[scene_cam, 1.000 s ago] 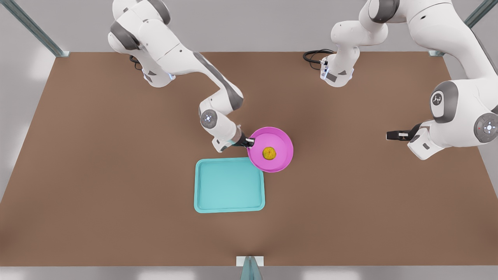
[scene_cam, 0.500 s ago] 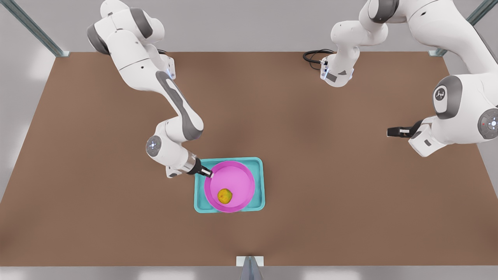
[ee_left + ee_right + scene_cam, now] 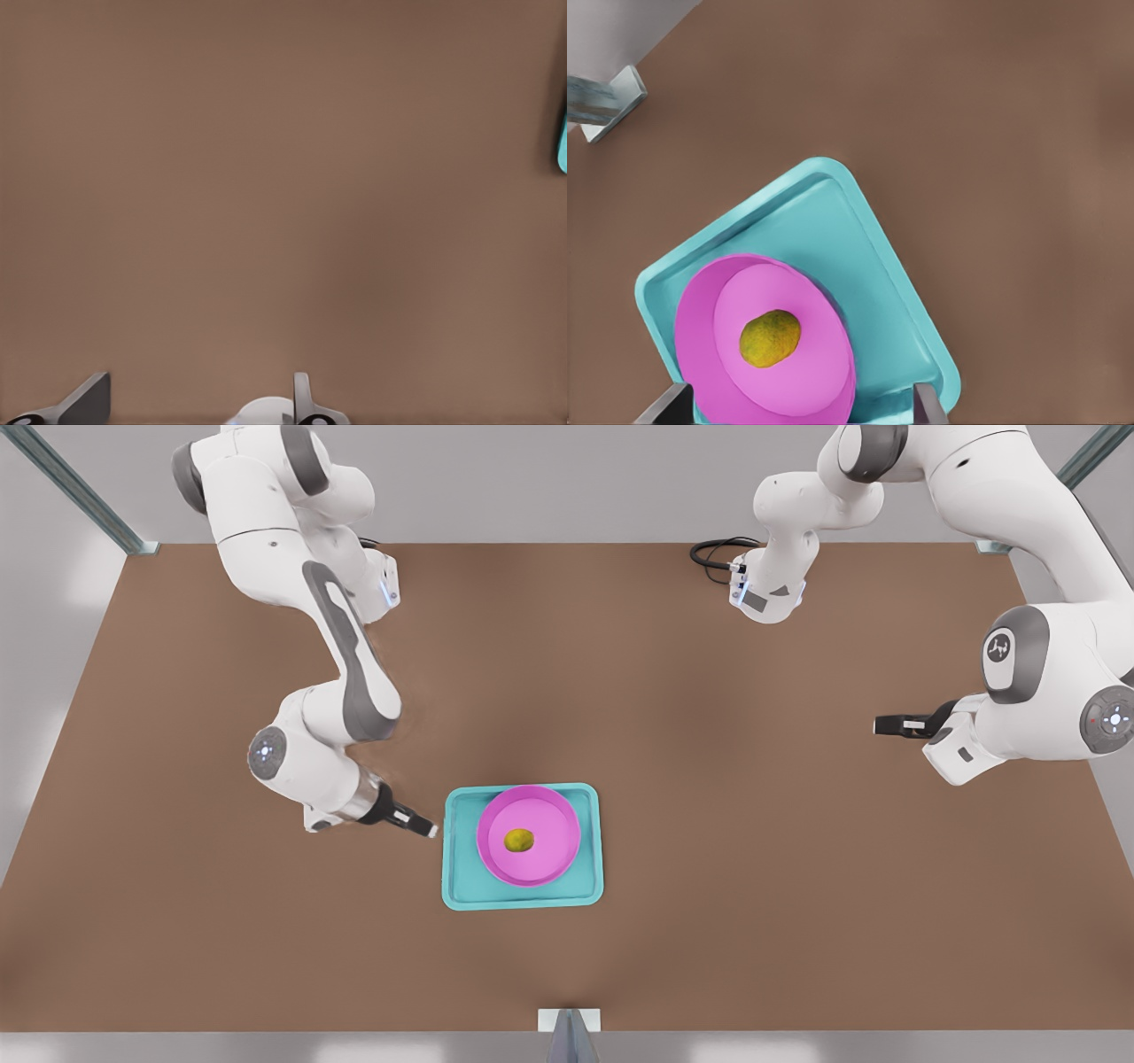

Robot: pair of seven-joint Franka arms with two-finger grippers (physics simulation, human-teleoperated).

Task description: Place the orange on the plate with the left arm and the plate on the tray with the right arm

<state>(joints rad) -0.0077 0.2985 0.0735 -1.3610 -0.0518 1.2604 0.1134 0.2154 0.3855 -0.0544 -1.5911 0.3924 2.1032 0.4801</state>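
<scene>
- Right pincer (image 3: 431, 831): spread wide open and holding nothing, just beside the tray's edge on the front view's left, hanging low over the table (image 3: 753, 886).
- Tray (image 3: 461, 886): lying flat on the table, turquoise, low rim all round.
- Plate (image 3: 549, 815): sitting inside the tray, right up by the rim, pushed a bit toward the far side. Looks level, not tipped up on the rim.
- Orange (image 3: 519, 840): resting near the middle of the plate, touching nothing else.
- Left pincer (image 3: 879, 726): way off on the front view's right, well apart from everything, fingers parted and empty, just waiting.
- So, by the look of it, both placements done; nothing left but backing the arms off.
- Handling-wise: plate probably stiff, light and a bit slick, so best pinched by the raised rim, one finger inside and one outside. Keep it level, since the orange is round and free to roll.
- Orange looks small, firm and rough-skinned, so decent grip; take it across the middle from above, no hard squeeze needed.
</scene>
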